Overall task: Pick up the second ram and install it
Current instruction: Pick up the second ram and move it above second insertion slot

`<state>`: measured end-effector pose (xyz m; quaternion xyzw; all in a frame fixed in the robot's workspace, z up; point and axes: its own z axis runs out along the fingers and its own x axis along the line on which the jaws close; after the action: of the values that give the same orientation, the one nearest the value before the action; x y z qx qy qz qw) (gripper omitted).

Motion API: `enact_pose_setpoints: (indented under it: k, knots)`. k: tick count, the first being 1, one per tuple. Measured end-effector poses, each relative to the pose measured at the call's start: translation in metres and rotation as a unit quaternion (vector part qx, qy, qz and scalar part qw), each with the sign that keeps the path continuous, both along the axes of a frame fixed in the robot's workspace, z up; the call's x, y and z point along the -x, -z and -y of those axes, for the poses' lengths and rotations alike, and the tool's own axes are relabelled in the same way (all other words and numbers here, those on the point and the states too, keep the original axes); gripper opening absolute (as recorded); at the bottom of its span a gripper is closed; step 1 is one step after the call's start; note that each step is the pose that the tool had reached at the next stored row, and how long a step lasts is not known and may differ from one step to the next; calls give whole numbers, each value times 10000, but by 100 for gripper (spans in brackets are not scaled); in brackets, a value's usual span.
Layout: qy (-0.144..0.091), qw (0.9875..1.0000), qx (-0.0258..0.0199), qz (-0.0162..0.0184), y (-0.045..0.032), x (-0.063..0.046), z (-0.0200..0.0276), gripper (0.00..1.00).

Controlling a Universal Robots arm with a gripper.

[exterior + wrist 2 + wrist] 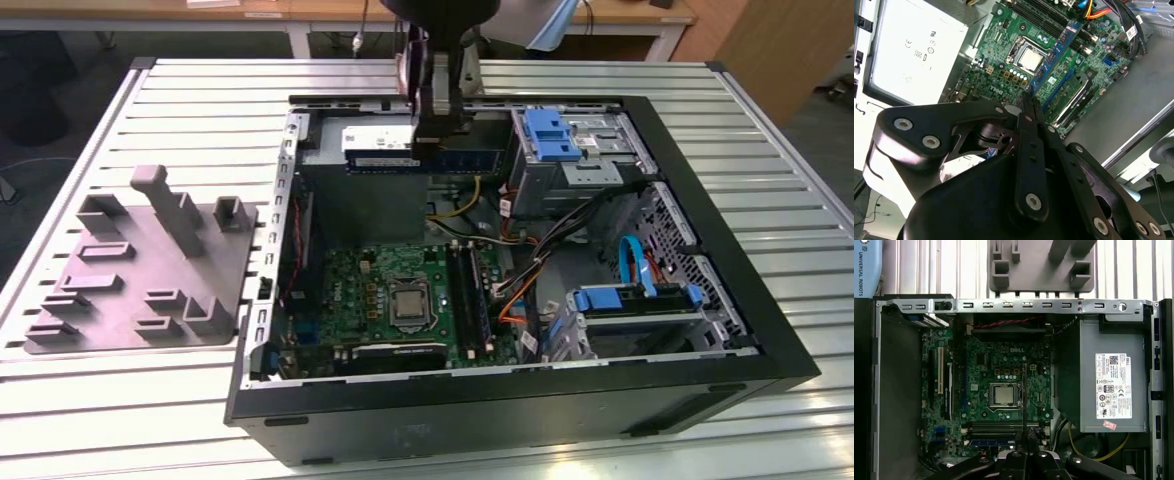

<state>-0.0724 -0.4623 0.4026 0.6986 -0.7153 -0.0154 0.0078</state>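
Counter: a slatted metal counter (200, 100) carries everything.
Case: an open black computer case (507, 405) lies on its side across the centre and right of the exterior frame. It holds the board, power supply, drive bays and cables.
Holder: a grey block of posts and pockets (134, 270) sits at frame left, just beside the case.
Power supply: a grey box with a white label (1114, 345), upper middle inside the case.
Motherboard: green (387, 270), lower centre, with the processor socket (1004, 395) in its middle.
Drive bays: blue caddies at upper right (550, 135) and lower right (627, 300).
Second ram: the second ram (474, 160) hangs in my jaws at upper middle, in front of the power supply. I judge it is lifted off the box.
Long axis: it runs left to right across the exterior frame, gripped near its middle.
Slots: the memory slots (470, 290) lie lower in frame, right of the socket, running up and down. My stick therefore lies crosswise to them. One slot may already hold a stick; I cannot be sure.
Jaws: narrow, pinched on the stick's flat faces.
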Motion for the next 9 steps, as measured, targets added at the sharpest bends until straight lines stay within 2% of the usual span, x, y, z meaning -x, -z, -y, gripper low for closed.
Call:
enact_pose_setpoints:
  k: [3,9]
  knots:
    - [-1,10000,-1,0,13,-1,-1,11]
    - [-1,10000,0,0,116,-1,4,11]
